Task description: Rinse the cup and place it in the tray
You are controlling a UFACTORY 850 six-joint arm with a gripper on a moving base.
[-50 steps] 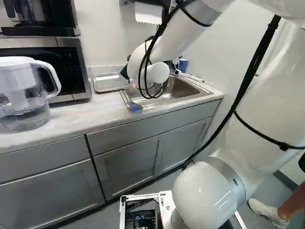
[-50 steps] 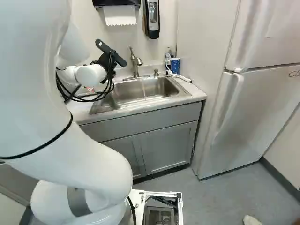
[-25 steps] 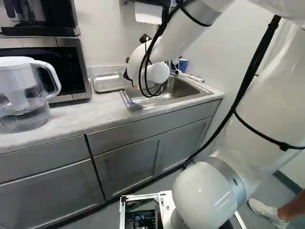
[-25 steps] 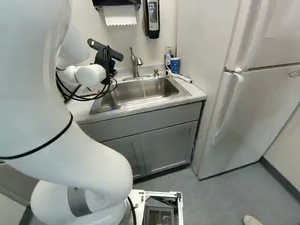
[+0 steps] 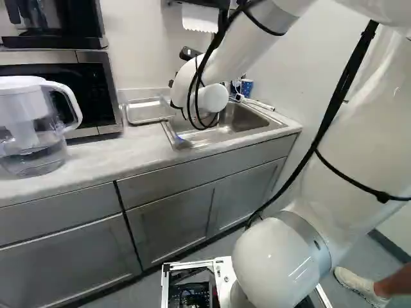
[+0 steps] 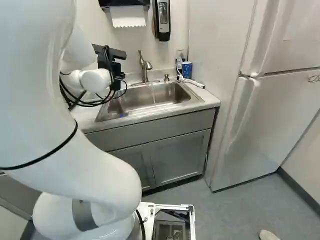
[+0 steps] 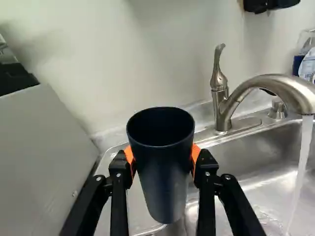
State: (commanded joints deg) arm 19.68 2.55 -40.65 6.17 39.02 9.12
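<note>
The gripper (image 7: 162, 156) grasps the cup (image 7: 164, 184) from both sides, apart from the running water (image 7: 302, 152); rinsing is still to come, and setting it in the tray (image 5: 146, 113) remains.

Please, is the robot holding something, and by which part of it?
Yes, the dark blue cup. The jaws hold its outer wall from two opposite sides, in the upper part, below the rim.

Mid-frame, a dark cup (image 7: 165, 172) is pinched between two orange pads (image 7: 196, 156), mouth toward the lens, with a metal tray (image 7: 140, 212) showing behind. Nearby a faucet (image 7: 221, 105) (lever pointing up) runs water (image 7: 300, 167) into the steel sink (image 7: 253, 157) at one frame edge; a grey panel (image 7: 42, 147) fills the opposite edge.
</note>
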